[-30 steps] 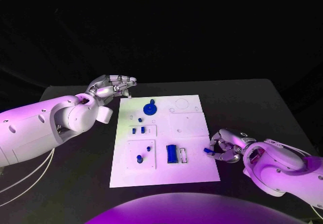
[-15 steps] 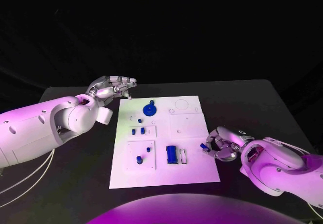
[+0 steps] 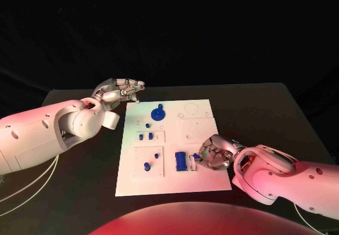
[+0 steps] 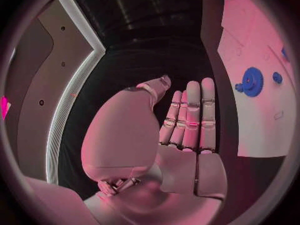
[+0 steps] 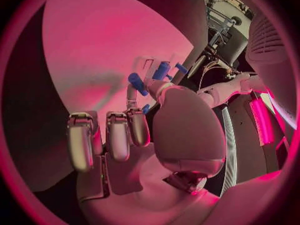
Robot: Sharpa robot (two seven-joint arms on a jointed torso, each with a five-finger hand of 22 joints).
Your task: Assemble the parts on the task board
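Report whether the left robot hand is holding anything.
Empty. The left robot hand has its fingers straight and together, nothing in them, beside the task board.

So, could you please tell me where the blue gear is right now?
In the head view, the blue gear lies on the task board near its far left corner, close to the left hand, which holds nothing.

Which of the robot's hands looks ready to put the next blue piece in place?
The right hand, I would judge. It pinches a small blue part over the task board, close beside the blue block. The left hand holds nothing and sits off the board's far corner.
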